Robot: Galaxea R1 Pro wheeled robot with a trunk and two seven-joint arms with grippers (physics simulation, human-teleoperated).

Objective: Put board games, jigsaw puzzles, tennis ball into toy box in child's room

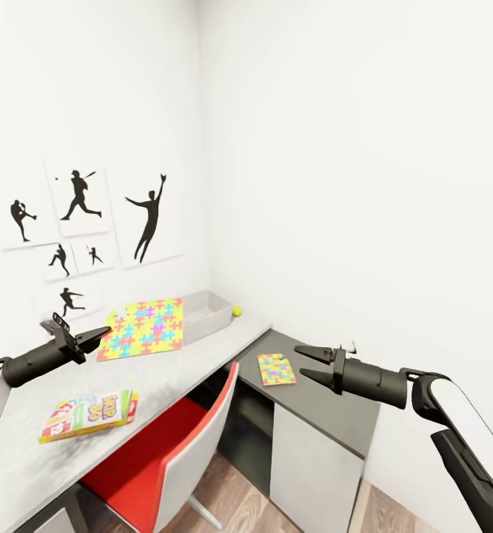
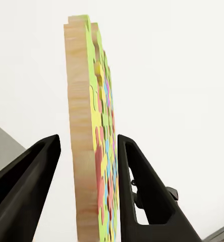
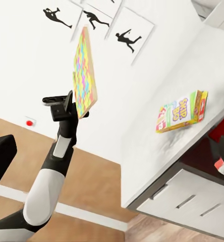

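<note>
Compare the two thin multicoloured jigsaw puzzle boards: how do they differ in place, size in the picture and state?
The large multicoloured jigsaw board is held by the left gripper above the light-grey desk top, beside the light-grey toy box; the small multicoloured jigsaw board lies flat and free on the lower dark-grey desk section. The held one looks much bigger in the head view. The small one lies near the open right gripper. Both show the same bright interlocking pattern.

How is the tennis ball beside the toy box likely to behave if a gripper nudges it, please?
The tennis ball is round, so it would probably roll along the table. It sits near the wall and the toy box, which might stop it. It looks small, so likely light.
</note>
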